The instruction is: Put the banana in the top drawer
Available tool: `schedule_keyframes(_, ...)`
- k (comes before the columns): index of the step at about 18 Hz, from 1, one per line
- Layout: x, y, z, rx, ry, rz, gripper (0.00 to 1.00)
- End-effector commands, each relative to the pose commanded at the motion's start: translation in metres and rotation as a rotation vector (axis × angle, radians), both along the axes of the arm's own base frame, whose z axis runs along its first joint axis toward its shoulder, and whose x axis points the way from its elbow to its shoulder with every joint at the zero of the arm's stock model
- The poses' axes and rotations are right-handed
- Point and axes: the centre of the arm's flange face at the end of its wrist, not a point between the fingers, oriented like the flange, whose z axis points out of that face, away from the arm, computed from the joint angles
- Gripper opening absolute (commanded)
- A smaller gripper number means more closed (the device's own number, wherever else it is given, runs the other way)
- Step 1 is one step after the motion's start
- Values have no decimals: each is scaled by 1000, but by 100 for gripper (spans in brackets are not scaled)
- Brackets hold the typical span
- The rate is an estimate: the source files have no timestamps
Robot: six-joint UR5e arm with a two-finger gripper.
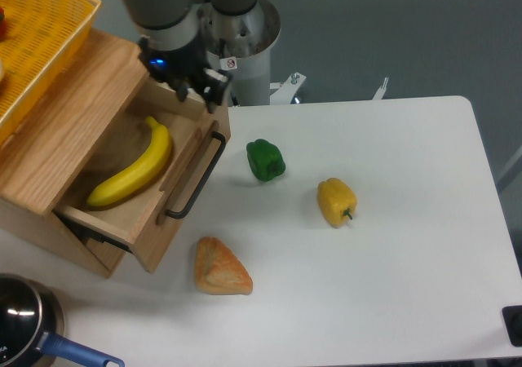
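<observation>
The banana [134, 165] lies inside the top drawer [175, 189], at the left of the frame, stretched diagonally along the drawer floor with one end low toward the lower left and the other up near the back corner. Nothing touches it but the wood it rests on. The drawer stands pulled out, its black bar handle [196, 176] facing the white table [391, 245]. The gripper [198, 90] hangs above the drawer's far upper corner, clear of the banana and holding nothing; its fingers look parted, though they are small and dark against the arm and the gap is hard to read with confidence. Judged from how things lie, the placing itself looks done: the fruit is in the right compartment and free of the claw. What may remain is only for the arm to get clear, and perhaps to push the drawer shut, though the task sentence does not ask for that. On the table, well apart from the drawer, sit a green pepper [265, 160], a yellow pepper [336, 201] and a wedge of bread [220, 267] near the drawer's front corner. A yellow basket [50, 28] sits on the cabinet top at upper left, and a dark pot [24, 324] shows at the lower left edge.
</observation>
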Motion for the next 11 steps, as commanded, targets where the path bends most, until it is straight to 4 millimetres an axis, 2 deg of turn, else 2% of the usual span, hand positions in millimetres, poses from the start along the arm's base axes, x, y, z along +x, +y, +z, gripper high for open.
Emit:
schedule_keyframes(3,-31,-16,2,21,22,12,67)
schedule_keyframes(6,-64,-33,-4,22,25,23,72)
schedule_keyframes(10,-117,-55,-28,15,15,30,78)
schedule_keyframes(11,-131,-59,-35,20,23,40,84)
